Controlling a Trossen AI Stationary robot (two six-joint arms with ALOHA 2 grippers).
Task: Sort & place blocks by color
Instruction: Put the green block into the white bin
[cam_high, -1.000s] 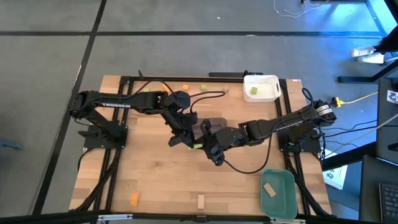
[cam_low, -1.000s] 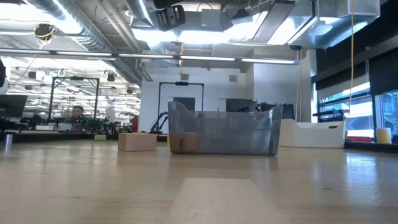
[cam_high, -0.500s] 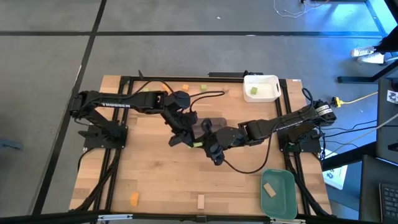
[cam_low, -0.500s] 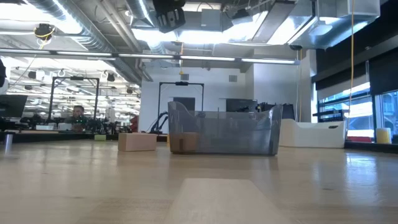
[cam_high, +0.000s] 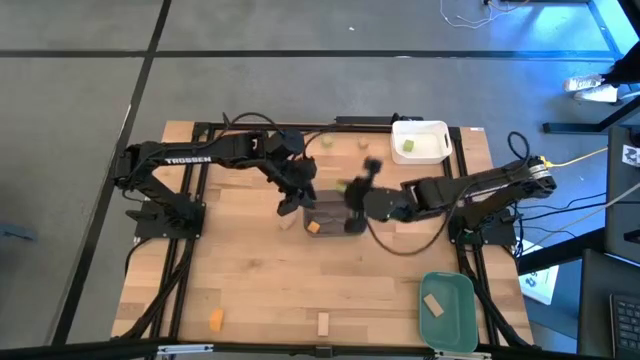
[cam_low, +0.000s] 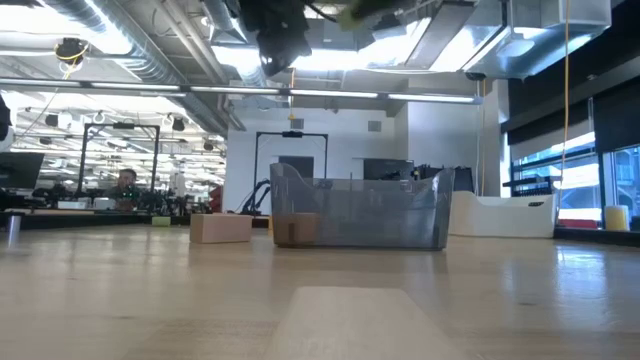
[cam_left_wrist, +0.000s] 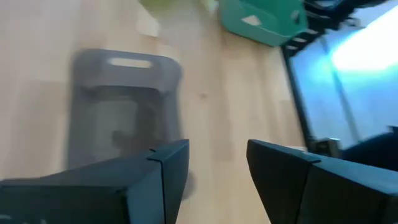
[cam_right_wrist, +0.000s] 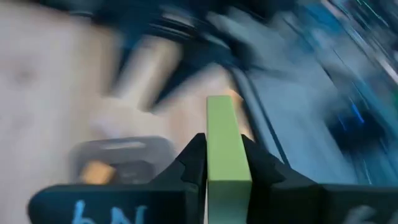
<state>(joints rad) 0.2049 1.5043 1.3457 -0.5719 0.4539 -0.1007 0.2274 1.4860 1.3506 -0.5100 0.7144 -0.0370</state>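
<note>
My right gripper hovers over the far edge of the grey tray and is shut on a light green bar, seen as a green blur in the low view. My left gripper hangs open beside the tray's left end, holding nothing; its fingers stand apart. An orange block lies in the grey tray. A tan block rests on the table just left of that tray. Another orange block and a tan block lie near the near edge. My right gripper pinches the green bar between its two fingers, holding it at one end. The bar lies along the fingers and its free end sticks out past the tips. It is lifted clear of the table.
A white tray holding a green block sits at the far right. A green tray holding a tan block sits at the near right. Cables run along the far edge. Bare wood lies across the near middle.
Both grippers moved toward the far edge. The right gripper swung right and carried the green bar up off the table's middle. The grey tray, earlier covered by the arms, now shows with its orange block.
</note>
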